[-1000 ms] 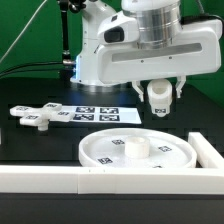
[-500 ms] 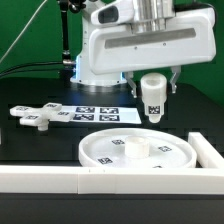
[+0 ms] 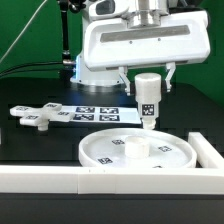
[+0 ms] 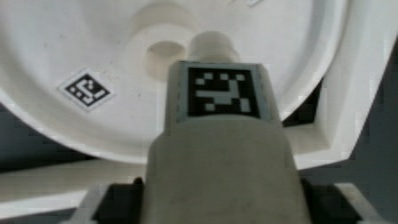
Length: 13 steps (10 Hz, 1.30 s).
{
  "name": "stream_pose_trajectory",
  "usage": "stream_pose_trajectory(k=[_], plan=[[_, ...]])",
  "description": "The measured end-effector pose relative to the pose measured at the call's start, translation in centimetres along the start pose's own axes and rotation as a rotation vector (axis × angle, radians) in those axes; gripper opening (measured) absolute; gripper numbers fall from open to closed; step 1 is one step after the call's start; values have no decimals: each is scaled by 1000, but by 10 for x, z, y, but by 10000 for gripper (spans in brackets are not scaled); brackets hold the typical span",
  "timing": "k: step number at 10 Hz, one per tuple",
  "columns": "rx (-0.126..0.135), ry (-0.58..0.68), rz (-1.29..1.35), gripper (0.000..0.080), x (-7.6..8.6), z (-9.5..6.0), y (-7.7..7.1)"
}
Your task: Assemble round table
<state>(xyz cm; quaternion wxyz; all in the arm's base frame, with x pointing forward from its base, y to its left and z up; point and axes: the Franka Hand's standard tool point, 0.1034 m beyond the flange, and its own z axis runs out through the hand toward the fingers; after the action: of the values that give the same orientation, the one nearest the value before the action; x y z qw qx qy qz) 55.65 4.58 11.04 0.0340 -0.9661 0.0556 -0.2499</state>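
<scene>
No text or numbers readable, only square tags [image 4: 221, 90] on post [image 3: 148, 92], disc, cross-shaped piece and marker board.

Open desk [image 3: 45, 146] lies at the exterior view's left of the disc [image 3: 100, 155], while the border wall [image 3: 50, 180] hems its near side and right.

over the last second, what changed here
The gripper, shut on the post, swung it from tilted toward upright and moved it toward the middle of the round disc. The round disc, cross-shaped piece and marker board stayed put.
</scene>
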Motion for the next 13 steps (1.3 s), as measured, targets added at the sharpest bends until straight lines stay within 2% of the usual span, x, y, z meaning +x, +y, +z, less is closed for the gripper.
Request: stream_pose_trajectory(k=[6,9,13], plan=[[-4,3,-62,409,-2,2,0],[-9,10,-98,409,5,7,3],[-16,-7,-137,409,0,18,11]])
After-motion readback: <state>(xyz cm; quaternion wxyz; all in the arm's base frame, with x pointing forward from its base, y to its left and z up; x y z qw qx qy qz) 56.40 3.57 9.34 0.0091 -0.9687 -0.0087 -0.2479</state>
